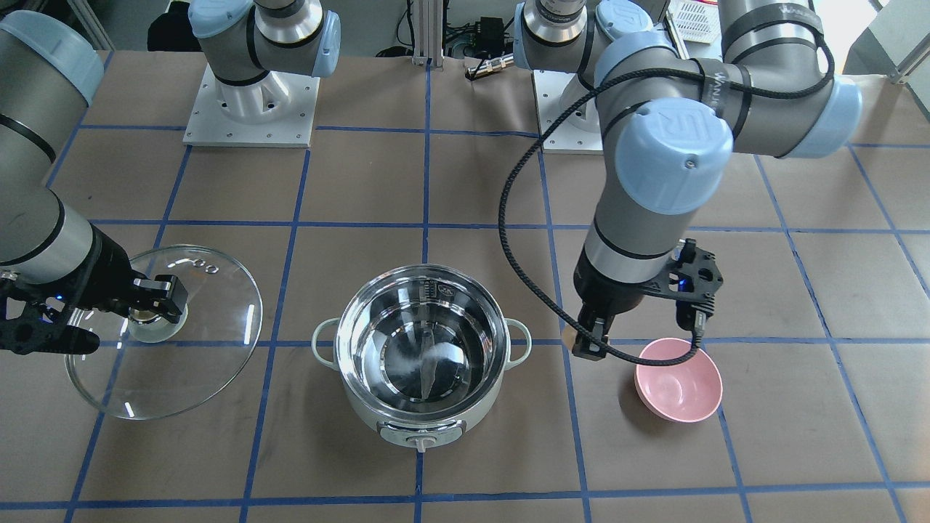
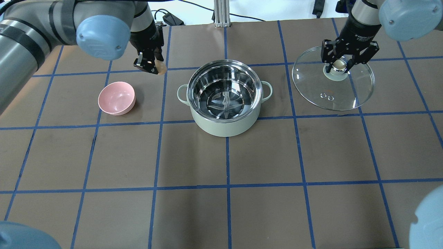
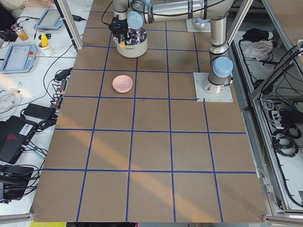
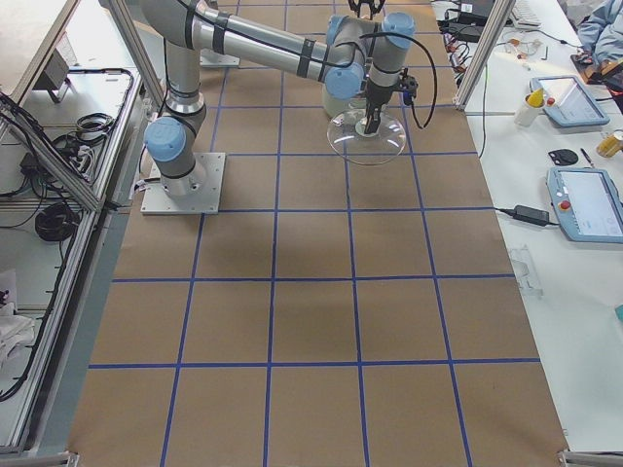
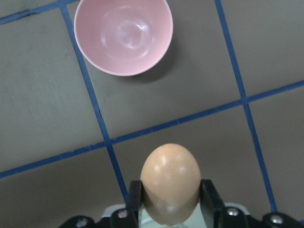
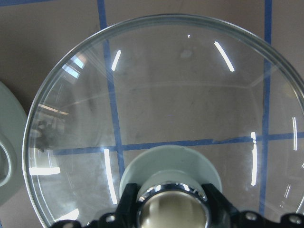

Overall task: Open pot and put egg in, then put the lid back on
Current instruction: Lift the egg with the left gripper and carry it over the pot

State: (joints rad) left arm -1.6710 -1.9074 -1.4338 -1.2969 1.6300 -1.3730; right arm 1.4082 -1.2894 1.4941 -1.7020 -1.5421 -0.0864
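The mint-green pot [image 2: 225, 126] stands open mid-table, its steel inside bare; it also shows in the front view [image 1: 396, 436]. My left gripper [image 2: 152, 67] is shut on the tan egg [image 2: 161, 68] and holds it above the table between the pink bowl and the pot. The left wrist view shows the egg [image 5: 171, 183] between the fingers. My right gripper [image 2: 339, 64] is shut on the knob of the glass lid [image 2: 346, 93], which is off the pot to its right, high above the table. The lid fills the right wrist view [image 6: 180, 95].
An empty pink bowl [image 2: 116, 98] sits left of the pot, below the left gripper in the overhead view; it also shows in the left wrist view [image 5: 123, 35]. Blue tape lines grid the brown table. The arm bases stand at the robot's edge of the table.
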